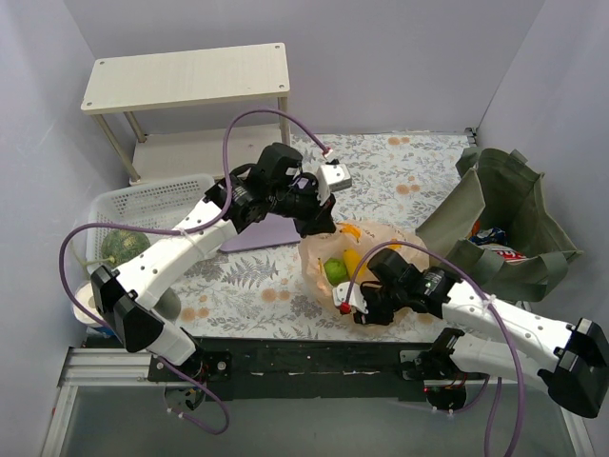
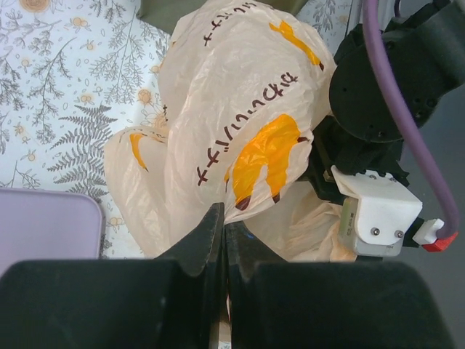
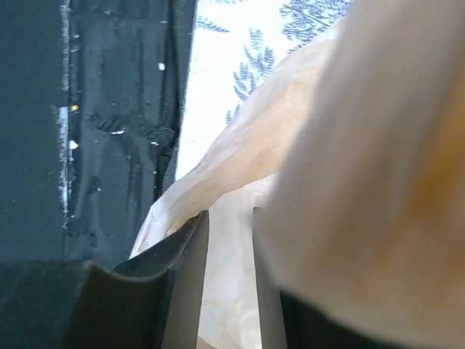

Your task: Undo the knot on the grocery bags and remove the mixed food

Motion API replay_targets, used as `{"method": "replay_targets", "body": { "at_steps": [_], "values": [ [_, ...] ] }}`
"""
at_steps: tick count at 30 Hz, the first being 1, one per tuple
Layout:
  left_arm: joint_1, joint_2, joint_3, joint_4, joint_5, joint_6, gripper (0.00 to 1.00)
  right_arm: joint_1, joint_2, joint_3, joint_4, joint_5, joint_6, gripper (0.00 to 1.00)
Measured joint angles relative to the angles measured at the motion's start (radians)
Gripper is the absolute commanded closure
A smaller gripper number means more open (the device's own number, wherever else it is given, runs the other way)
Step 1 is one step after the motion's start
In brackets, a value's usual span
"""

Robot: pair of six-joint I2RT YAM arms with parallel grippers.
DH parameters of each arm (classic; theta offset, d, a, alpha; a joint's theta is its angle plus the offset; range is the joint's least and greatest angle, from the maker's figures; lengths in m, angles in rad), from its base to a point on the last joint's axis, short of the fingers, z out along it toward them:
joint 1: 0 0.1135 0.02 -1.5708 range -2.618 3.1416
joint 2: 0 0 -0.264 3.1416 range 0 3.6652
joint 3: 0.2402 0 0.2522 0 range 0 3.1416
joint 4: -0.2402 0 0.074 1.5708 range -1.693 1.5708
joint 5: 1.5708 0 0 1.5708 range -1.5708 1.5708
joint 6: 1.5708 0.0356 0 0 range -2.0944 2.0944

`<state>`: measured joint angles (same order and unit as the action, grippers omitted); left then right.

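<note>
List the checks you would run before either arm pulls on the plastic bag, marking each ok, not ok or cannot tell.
1. Left tool shut on the bag film: ok.
2. Right tool has film in its gap: ok.
3. Right tool's grip firm: cannot tell.
4. Knot found: cannot tell, no view shows it.
5. Green fruit and yellow fruit inside the bag: ok.
</note>
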<state>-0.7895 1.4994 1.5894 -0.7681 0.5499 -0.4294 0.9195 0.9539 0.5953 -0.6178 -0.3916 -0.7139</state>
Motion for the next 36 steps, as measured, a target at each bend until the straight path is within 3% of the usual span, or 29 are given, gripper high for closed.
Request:
{"method": "replay_targets", "body": {
  "at_steps": [10,15,16,20,29,36],
  "values": [
    [0.015,0.000,-0.020,0.013,-0.007,0.002,1.00,-0.021,0.039,0.102,0.122,0.181,0.062,0.60],
    [0.077,0.001,-0.020,0.028,0.027,-0.039,1.00,-0.033,0.086,0.106,0.235,0.268,0.113,0.59],
    [0.093,0.002,-0.020,0.033,0.042,-0.048,1.00,-0.039,0.098,0.106,0.254,0.286,0.120,0.57],
    [0.135,0.008,-0.022,0.048,0.093,-0.078,1.00,-0.063,0.139,0.095,0.349,0.387,0.152,0.33],
    [0.133,0.014,-0.063,0.065,0.206,-0.095,1.00,-0.080,0.214,0.043,0.448,0.473,0.165,0.22],
    [0.133,0.014,-0.092,0.073,0.237,-0.089,1.00,-0.082,0.293,0.022,0.566,0.507,0.116,0.18]
  ]
}}
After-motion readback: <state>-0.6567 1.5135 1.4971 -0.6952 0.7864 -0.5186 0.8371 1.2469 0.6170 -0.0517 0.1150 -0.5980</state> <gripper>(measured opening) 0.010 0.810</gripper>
